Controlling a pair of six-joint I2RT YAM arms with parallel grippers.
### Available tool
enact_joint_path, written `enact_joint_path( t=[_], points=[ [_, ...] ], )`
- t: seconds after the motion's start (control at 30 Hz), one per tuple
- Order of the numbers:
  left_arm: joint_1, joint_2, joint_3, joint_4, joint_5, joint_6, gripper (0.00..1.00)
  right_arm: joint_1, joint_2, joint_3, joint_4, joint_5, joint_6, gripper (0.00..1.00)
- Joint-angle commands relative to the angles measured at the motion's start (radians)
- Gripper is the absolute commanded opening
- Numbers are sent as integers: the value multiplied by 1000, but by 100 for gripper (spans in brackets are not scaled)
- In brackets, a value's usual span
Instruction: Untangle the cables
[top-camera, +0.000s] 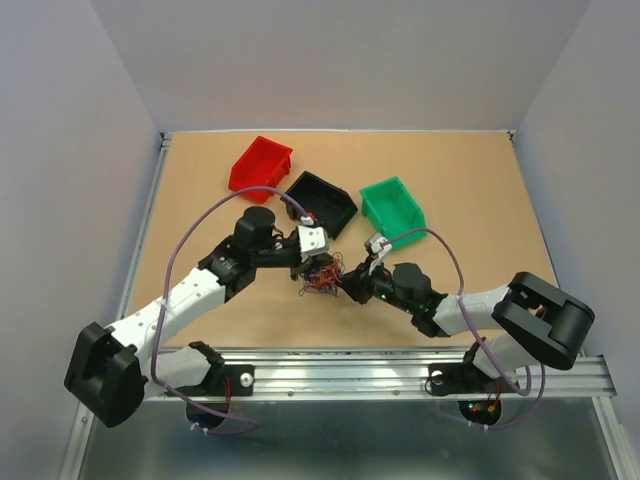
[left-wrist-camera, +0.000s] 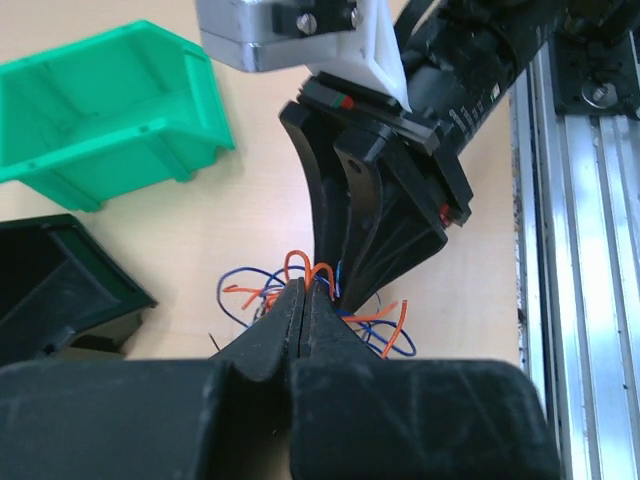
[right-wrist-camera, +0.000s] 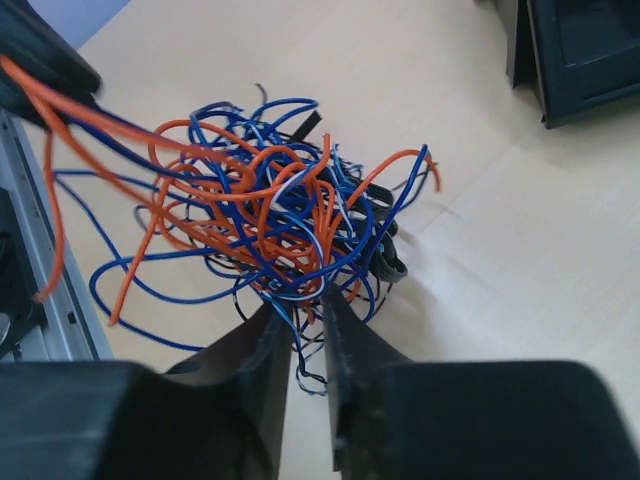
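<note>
Tan tabletop (top-camera: 200, 180): tangled thin orange, blue, black cables (top-camera: 322, 277); left gripper (left-wrist-camera: 305, 295), 9 o'clock, clamps strands; right gripper (right-wrist-camera: 308, 300), 3 o'clock, near-closed, grip unclear.

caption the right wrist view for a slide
Right tool, narrowly open, straddling strands of an orange, blue and black wire tangle
</note>
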Motion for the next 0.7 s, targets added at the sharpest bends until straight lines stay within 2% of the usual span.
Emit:
enact_joint_path(
  t=[0.0,0.1,0.13,0.3,0.37,0.4,0.47,0.5,0.6,0.67],
  points=[
    [25,-154,-2,142,-147,-82,0,8,-42,-10,85,160,16,17],
    [47,-238,-30,238,-362,-139,0,8,-106,-54,56,303,54,17],
    [80,-257,-38,264,-496,-175,0,8,-128,-61,35,330,64,17],
    [183,-355,-96,413,-861,-257,0,9,-275,-74,-175,500,148,17],
    [226,-374,-116,445,-888,-283,0,8,-326,-84,-247,538,179,12],
    [236,-397,-122,452,-875,-289,0,8,-385,-100,-269,577,188,6],
    [239,-420,-134,473,-894,-294,0,9,-450,-120,-342,617,222,3],
    [242,-435,-145,482,-936,-294,0,9,-535,-135,-376,669,237,0],
    [243,-467,-160,513,-1038,-289,0,9,-687,-149,-575,805,317,1],
    [246,-481,-165,528,-1091,-289,0,8,-861,-160,-729,865,357,1]
  ],
)
